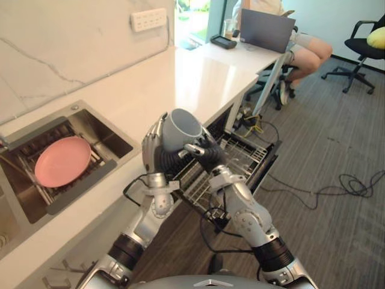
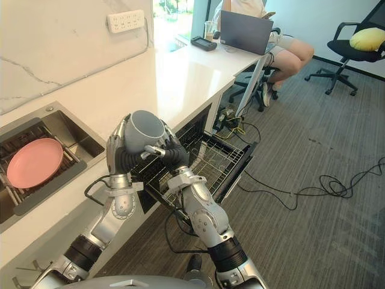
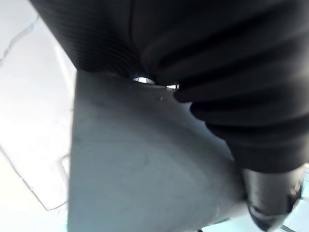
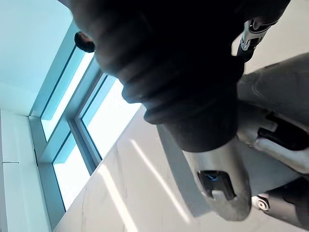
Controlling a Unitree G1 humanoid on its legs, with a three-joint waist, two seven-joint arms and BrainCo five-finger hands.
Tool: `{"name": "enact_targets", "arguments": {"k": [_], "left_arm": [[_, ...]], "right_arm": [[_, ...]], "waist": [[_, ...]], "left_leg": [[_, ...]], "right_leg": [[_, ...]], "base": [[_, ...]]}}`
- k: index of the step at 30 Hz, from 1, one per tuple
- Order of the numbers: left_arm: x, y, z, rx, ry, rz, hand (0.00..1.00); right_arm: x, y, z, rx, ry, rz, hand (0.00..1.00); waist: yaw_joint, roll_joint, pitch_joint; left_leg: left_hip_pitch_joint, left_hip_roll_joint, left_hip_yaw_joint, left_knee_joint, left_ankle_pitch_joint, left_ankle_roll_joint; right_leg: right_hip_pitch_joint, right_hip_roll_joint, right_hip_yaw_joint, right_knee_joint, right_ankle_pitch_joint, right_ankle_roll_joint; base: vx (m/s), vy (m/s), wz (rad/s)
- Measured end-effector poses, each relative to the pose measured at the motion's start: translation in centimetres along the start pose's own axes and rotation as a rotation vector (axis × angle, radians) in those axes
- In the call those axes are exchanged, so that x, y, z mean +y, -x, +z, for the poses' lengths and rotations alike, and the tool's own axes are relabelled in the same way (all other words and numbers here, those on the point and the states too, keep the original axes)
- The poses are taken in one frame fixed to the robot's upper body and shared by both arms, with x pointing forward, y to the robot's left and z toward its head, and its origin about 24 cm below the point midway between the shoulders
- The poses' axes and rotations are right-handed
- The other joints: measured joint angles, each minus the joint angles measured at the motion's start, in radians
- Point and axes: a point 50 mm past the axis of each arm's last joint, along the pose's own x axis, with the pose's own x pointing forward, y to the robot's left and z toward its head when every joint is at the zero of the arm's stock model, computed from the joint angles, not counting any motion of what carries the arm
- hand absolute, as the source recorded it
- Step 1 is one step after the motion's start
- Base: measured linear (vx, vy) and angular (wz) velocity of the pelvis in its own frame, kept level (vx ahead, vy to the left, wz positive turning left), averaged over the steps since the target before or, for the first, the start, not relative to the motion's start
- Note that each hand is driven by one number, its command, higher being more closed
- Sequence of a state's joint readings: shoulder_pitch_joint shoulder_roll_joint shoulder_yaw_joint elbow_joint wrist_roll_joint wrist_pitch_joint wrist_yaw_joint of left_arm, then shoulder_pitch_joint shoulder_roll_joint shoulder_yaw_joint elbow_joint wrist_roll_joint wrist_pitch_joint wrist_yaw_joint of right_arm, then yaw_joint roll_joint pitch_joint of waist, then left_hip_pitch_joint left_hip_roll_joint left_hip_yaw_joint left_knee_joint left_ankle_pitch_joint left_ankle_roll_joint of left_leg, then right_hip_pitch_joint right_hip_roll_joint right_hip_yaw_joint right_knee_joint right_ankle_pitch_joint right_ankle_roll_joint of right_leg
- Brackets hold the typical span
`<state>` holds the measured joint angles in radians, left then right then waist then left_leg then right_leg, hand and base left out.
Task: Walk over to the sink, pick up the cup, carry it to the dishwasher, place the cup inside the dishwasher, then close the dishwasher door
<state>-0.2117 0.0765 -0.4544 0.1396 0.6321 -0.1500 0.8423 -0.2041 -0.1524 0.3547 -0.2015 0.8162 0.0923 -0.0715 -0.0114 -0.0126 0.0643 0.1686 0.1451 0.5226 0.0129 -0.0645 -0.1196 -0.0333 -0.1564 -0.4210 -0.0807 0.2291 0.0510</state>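
Observation:
A grey cup (image 1: pixel 181 127) is held up with its mouth tilted upward, over the counter's front edge and beside the pulled-out dishwasher rack (image 1: pixel 243 155). My left hand (image 1: pixel 153 146) holds the cup from its left side, fingers curled round its wall. My right hand (image 1: pixel 207 154) is open at the cup's other side. In the left wrist view the cup's grey wall (image 3: pixel 135 159) lies right against the dark cover. The dishwasher's door is down and open under the wire rack (image 2: pixel 218 158).
A pink plate (image 1: pixel 62 160) lies in the sink (image 1: pixel 101 125) to the left. The white counter (image 1: pixel 198 75) runs back to a desk where a person (image 1: pixel 304 48) sits with a laptop (image 1: pixel 267 30). Cables (image 1: pixel 355 183) trail over the carpet; an office chair (image 1: pixel 364 42) stands far right.

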Motion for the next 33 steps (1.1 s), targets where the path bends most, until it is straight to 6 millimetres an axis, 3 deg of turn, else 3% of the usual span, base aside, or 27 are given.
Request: {"name": "enact_targets", "arguments": {"k": [9,10,28,29,33], "left_arm": [[-0.5,0.2,0.2,0.005,-0.005,-0.036,1.0],[-0.5,0.2,0.2,0.005,-0.004,-0.037,1.0],[-0.7,-0.5,0.5,-0.002,-0.002,-0.015,1.0],[-0.7,-0.5,0.5,-0.004,-0.001,-0.016,0.0],[-1.3,0.2,1.1,-0.031,0.016,-0.052,0.0]], "right_arm": [[0.5,-0.9,0.3,-0.012,0.034,-0.001,0.0],[0.5,-0.9,0.2,-0.011,0.035,-0.004,1.0],[1.1,-1.5,0.8,-0.066,0.021,-0.04,1.0],[1.2,-1.5,0.8,-0.073,0.016,-0.041,1.0],[1.2,-1.6,1.8,-0.166,-0.003,-0.077,1.0]], "waist": [[0.001,0.0,-0.014],[0.002,0.0,-0.014],[0.006,0.014,-0.029],[0.007,0.014,-0.029],[0.014,0.015,-0.029]], "left_leg": [[0.004,-0.003,0.0,-0.003,0.008,0.001],[0.005,-0.003,0.0,-0.011,0.011,0.002],[0.018,-0.012,-0.003,-0.034,0.027,0.0],[0.018,-0.012,-0.003,-0.034,0.027,0.0],[0.017,-0.013,-0.005,-0.036,0.027,0.0]], "right_leg": [[0.0,0.0,0.001,0.0,0.002,-0.002],[0.0,0.0,0.001,0.0,0.002,-0.002],[0.0,-0.001,-0.002,0.0,0.003,-0.004],[0.0,-0.001,-0.002,0.0,0.003,-0.004],[0.0,-0.002,-0.003,0.0,0.003,-0.004]], "base": [[0.0,0.0,0.0],[0.0,0.0,0.0],[0.0,0.002,0.01],[0.0,0.0,0.0],[0.0,0.0,0.0]]}}
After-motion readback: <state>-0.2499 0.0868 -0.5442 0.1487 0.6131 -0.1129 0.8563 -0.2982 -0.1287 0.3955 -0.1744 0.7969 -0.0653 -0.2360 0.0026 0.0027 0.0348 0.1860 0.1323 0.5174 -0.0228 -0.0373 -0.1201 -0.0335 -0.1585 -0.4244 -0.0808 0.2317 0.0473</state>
